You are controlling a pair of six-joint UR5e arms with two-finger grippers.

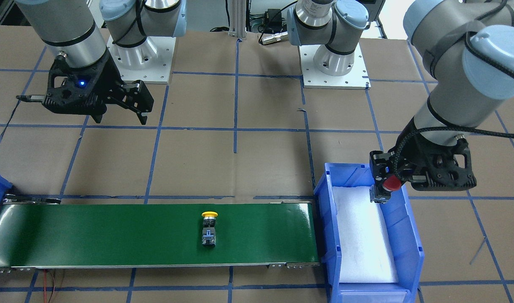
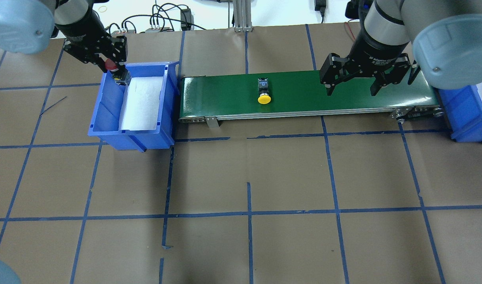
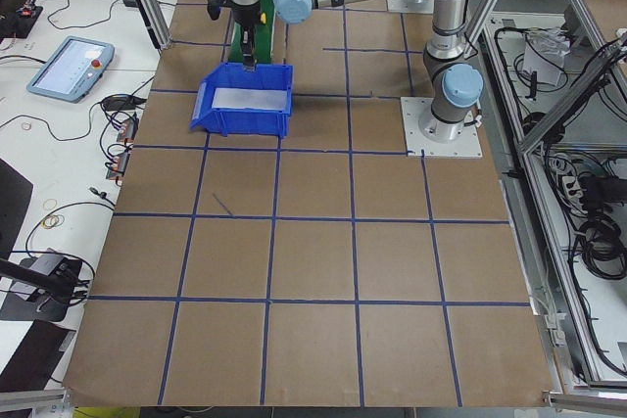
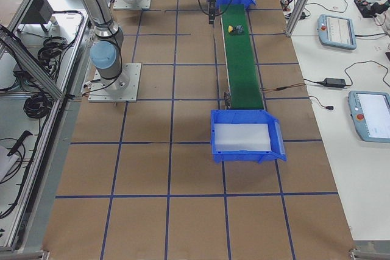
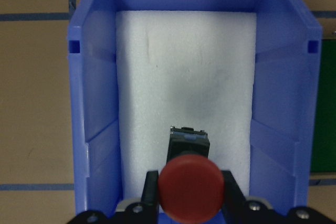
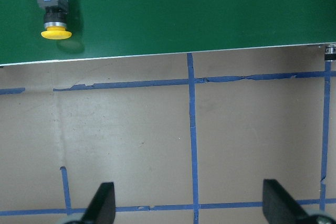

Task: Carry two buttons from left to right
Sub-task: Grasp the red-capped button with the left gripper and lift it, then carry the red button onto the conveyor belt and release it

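Brown gridded table [image 1: 240, 160]; green belt [image 1: 113, 231] at lower centre, bearing yellow button [image 1: 209, 229]. Far right, left gripper [image 1: 381, 191] clamping red button [image 1: 391, 183] over blue bin [image 1: 412, 235]. Upper left, right gripper [image 1: 121, 120] spread wide.

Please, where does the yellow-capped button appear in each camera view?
Front-facing: yellow-capped button at lower centre.
Overhead: button at upper centre.
Exterior left: button near top centre, partly hidden.
Exterior right: button near top centre.
Left wrist: not in it.
Right wrist: button at top-left corner.
Shared landmark: green conveyor belt beneath it.

Silver-grey arms [image 1: 67, 33], pale-blue joint caps [image 1: 492, 63]; black left gripper [image 1: 381, 191] and right gripper [image 1: 121, 120]; braided black cable [image 1: 492, 134]; 2 white bolted baseplates [image 1: 315, 80].
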